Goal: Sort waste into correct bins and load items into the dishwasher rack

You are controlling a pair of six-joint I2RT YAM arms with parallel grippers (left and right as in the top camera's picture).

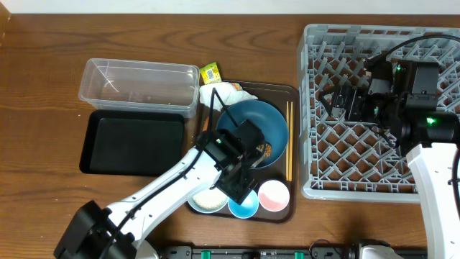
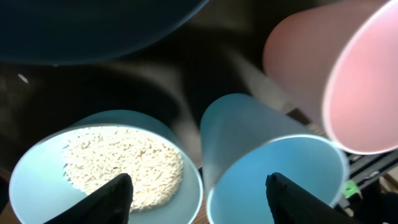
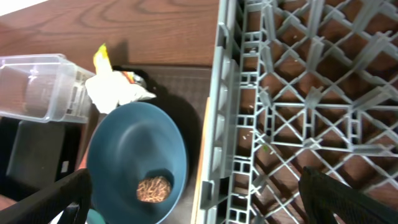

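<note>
The dark brown serving tray (image 1: 291, 208) holds the large blue plate (image 1: 267, 122) with a brown food scrap (image 3: 153, 188) in it. At its front stand the light blue bowl (image 1: 207, 201) of rice (image 2: 124, 165), the blue cup (image 1: 243, 206) and the pink cup (image 1: 273, 196). My left gripper (image 2: 205, 199) is open and empty, hovering low between the bowl (image 2: 37, 180) and the blue cup (image 2: 273, 168); the pink cup (image 2: 336, 81) is beyond. The chopsticks (image 1: 289, 140) lie on the tray's right side. My right gripper (image 3: 202, 202) is open and empty above the left edge of the dishwasher rack (image 1: 381, 155).
The crumpled tissue (image 1: 223, 94) and the yellow-green packet (image 1: 210, 72) lie at the serving tray's far left corner. The clear tub (image 1: 140, 85) and the black tray (image 1: 133, 142) stand left of it. The carrot is not clearly seen.
</note>
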